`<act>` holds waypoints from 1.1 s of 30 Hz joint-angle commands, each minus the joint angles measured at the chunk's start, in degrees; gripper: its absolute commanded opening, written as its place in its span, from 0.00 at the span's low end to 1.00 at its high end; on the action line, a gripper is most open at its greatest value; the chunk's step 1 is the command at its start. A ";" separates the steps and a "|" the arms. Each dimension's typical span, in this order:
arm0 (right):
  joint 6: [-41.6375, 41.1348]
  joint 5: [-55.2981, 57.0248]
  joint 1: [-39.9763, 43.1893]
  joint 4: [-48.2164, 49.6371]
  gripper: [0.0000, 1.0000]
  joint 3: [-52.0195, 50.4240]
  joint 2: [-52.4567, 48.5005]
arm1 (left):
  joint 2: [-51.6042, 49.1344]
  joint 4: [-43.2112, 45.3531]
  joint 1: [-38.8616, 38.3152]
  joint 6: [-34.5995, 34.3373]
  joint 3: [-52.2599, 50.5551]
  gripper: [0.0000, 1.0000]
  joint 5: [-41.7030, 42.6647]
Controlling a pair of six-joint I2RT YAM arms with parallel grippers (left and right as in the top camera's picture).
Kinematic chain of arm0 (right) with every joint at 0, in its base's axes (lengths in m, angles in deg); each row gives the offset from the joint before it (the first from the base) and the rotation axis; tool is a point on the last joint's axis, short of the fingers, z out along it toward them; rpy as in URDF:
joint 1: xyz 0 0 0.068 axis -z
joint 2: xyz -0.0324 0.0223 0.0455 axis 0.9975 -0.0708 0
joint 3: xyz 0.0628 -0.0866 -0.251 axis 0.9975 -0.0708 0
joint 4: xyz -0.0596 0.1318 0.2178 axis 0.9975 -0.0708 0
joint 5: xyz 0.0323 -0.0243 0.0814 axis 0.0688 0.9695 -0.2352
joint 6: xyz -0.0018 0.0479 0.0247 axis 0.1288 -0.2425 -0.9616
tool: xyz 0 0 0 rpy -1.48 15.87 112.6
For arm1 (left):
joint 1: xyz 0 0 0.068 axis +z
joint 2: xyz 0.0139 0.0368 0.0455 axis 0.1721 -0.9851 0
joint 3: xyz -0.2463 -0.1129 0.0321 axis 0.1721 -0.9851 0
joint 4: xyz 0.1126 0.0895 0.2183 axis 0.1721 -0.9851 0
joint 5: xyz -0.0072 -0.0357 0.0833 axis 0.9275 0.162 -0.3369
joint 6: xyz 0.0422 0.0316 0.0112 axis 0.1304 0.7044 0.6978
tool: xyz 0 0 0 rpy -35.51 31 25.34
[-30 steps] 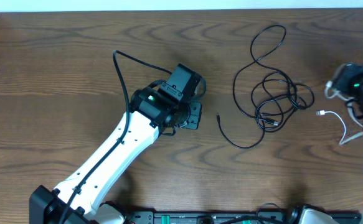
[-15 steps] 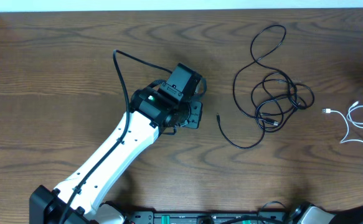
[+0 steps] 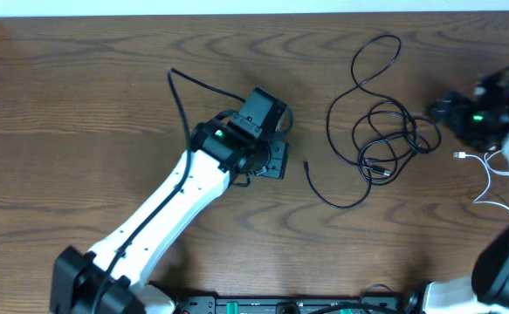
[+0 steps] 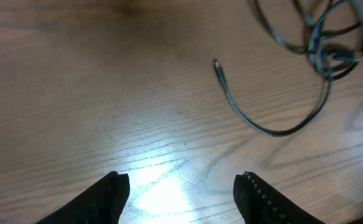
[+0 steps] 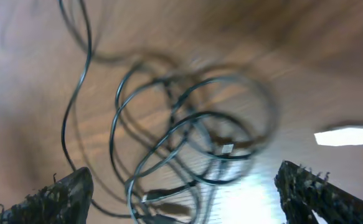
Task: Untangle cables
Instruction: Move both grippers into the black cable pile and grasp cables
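While the right gripper (image 3: 442, 112) hangs just beside the right edge of the black knot (image 3: 385, 135), its fingers are spread wide and hold nothing; in its wrist view the loops (image 5: 193, 134) lie between them, but this picture is blurred. The left gripper (image 4: 181, 199) is also spread and empty, well above the bare table (image 3: 79, 87), near the free black end (image 4: 218, 68) but not touching it. The black cables lie right of the table's centre, and the white cable (image 3: 468, 156) lies apart from them at the right edge, partly under the right arm. My worry is this: if I close the right fingers where many strands cross, I take several at once, and pulling then makes the knot tighter. With the blurred view I also can miss the strand I want. A pull to the right may drag the black loops onto the white cable and mix them again. Nothing holds the knot on the other side, so I think the whole bundle may slide instead of opening. I count one white cable, two grippers and one free black end with a plug; how many black cables are in the knot I cannot tell, maybe two.
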 commanded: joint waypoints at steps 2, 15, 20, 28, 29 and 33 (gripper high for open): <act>0.66 -1.27 -5.29 1.20 0.89 0.20 -6.29 | -1.88 -1.18 -0.02 0.07 -0.66 0.59 -0.33; -2.67 -7.48 -25.57 9.64 0.88 0.20 -21.86 | -2.19 -7.91 0.55 -2.34 -0.68 0.59 -14.16; -4.63 -7.26 -35.71 14.27 0.88 0.20 -23.34 | -2.19 -10.75 3.72 -2.95 -0.68 0.59 -15.82; -5.25 -2.71 -43.34 13.29 0.81 4.63 -18.71 | -2.19 -12.90 9.94 1.18 -0.68 0.59 -11.41; -5.25 -2.71 -43.15 12.44 0.83 5.68 -16.90 | -2.19 -12.50 10.80 2.40 -0.68 0.59 -8.31; -5.27 -2.75 -41.64 11.08 0.89 6.88 -11.52 | -2.19 -10.54 11.80 5.05 -0.68 0.59 -2.36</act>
